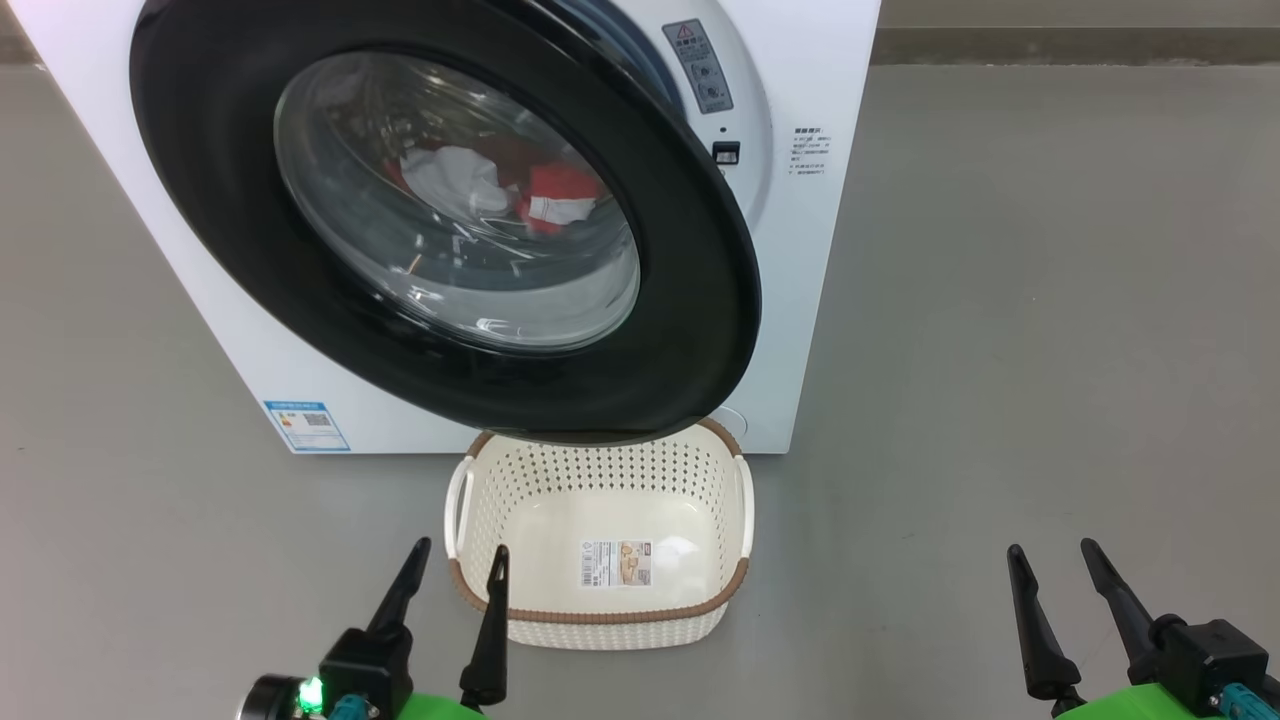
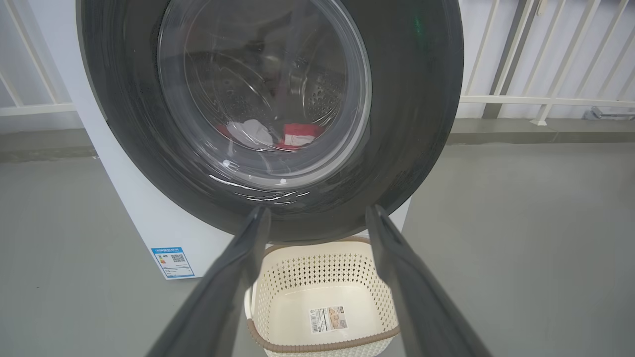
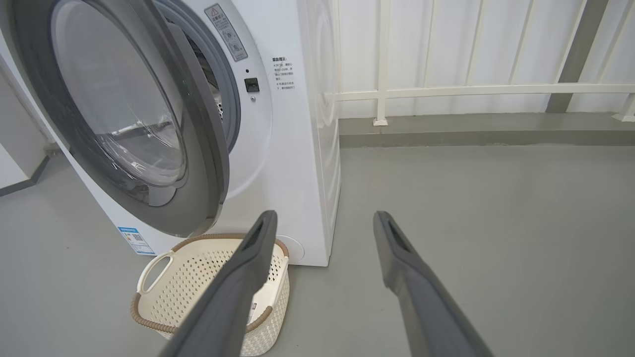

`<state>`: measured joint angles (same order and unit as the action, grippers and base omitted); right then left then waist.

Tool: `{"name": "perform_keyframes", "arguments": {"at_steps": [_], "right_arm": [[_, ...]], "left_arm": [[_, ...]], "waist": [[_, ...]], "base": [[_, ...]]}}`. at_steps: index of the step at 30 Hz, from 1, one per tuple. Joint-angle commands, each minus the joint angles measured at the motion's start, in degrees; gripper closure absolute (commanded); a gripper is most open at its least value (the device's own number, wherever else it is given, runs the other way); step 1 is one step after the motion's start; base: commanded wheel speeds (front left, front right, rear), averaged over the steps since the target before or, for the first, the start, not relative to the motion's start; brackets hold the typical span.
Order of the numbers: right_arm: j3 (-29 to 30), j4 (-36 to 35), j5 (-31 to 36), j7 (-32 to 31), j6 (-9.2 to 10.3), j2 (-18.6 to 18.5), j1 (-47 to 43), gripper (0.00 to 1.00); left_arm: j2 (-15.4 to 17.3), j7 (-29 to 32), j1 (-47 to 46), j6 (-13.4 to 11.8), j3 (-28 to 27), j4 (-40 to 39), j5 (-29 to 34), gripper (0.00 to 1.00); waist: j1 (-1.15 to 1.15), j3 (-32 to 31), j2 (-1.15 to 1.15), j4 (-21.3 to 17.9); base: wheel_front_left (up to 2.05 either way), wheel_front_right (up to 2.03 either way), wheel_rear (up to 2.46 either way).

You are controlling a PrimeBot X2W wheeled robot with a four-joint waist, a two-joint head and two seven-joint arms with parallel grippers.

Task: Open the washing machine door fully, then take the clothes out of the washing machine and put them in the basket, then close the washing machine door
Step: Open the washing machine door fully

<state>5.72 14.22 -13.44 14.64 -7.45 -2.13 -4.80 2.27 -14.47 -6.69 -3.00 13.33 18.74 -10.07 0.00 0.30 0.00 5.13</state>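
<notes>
Head view has the washing machine door (image 1: 200,180) standing partly open, its top edge cut off by the frame and its lower edge hiding the far rim of the basket (image 1: 600,632), which sits empty on the floor just in front of the washing machine (image 1: 820,280). The clothes (image 1: 560,195) lie inside the drum and are seen only through the bulging glass: red fabric with white stripes beside a white piece, smeared by reflections, so the number of garments cannot be told. Left gripper (image 1: 462,548) rests low beside the basket's near left corner, jaws spread and holding nothing; right gripper (image 1: 1051,548) sits well apart over bare floor, likewise spread and empty. In the right wrist view a gap shows between the door (image 3: 208,163) and the machine's front, and one finger (image 3: 238,282) covers part of the basket (image 3: 163,277). A blue label sticker (image 1: 307,425) is too small to read.
</notes>
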Motion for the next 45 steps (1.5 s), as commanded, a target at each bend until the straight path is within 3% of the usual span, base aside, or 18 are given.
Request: {"name": "perform_keyframes", "arguments": {"at_steps": [1, 10, 11, 12, 20, 25, 33, 38, 45], "right_arm": [[-1.47, -1.13, 0.48, 0.36, -0.03, -0.76, 0.94, 0.0], [-1.63, -0.94, 0.41, 0.36, -0.03, -0.76, 1.24, 0.0], [-1.6, -1.03, 0.28, 0.36, -0.03, -0.76, 1.32, 0.22], [-1.59, -1.1, -0.24, 0.36, -0.03, -0.76, 1.38, 0.98], [-1.29, -1.7, -3.96, 0.36, -0.03, -0.76, 1.89, 1.0], [-0.41, -2.36, -11.42, 0.36, -0.03, -0.75, 3.2, 1.0], [-0.58, -1.93, -38.54, 0.14, -0.03, -0.75, 8.2, 1.0], [2.46, -0.62, -59.89, -5.08, -0.03, -0.96, 14.57, 1.0], [5.94, 5.14, -73.54, -12.41, -0.03, -2.3, 23.89, 1.0]], "left_arm": [[0.62, -0.52, -0.61, 0.07, -1.8, -1.02, 0.2, 0.0], [0.61, -0.52, -0.93, -0.03, -1.59, -0.86, -0.04, 0.0], [0.61, -0.52, -0.94, -0.05, -1.58, -0.88, -0.06, 0.0], [0.61, -0.52, -0.93, -0.07, -1.57, -0.87, -0.06, 0.0], [0.61, -0.52, -1.04, -0.32, -1.36, -0.94, -0.21, 0.0], [0.61, -0.52, -1.16, -0.39, -1.39, -1.05, -0.18, 0.0], [0.61, -0.52, -1.55, -0.51, -1.37, -1.61, -0.27, 0.0], [0.61, -0.52, -2.1, -0.63, -1.21, -2.12, -0.31, 0.0], [0.61, -0.52, -3.57, -0.74, -0.24, -2.9, -0.45, 0.0]], "waist": [[0.0, 0.03, 0.0, -0.03], [0.0, 0.3, 0.0, -0.09], [0.0, 0.33, 0.0, -0.09], [0.0, 0.35, 0.0, -0.1], [0.0, 0.4, 0.0, 0.16], [0.0, 0.52, 0.0, 0.31], [0.0, 1.05, 0.0, 0.73], [0.0, 1.94, 0.0, 1.33], [0.0, 4.19, 0.0, 3.07]], "base": [[0.0, 0.0, 0.0], [0.0, 0.0, 0.0], [0.0, 0.0, 0.0], [0.0, 0.0, 0.0], [0.0, 0.0, 0.0], [0.0, 0.0, 0.0], [0.0, 0.0, 0.0], [0.0, 0.0, 0.0], [0.0, 0.0, 0.0]]}}
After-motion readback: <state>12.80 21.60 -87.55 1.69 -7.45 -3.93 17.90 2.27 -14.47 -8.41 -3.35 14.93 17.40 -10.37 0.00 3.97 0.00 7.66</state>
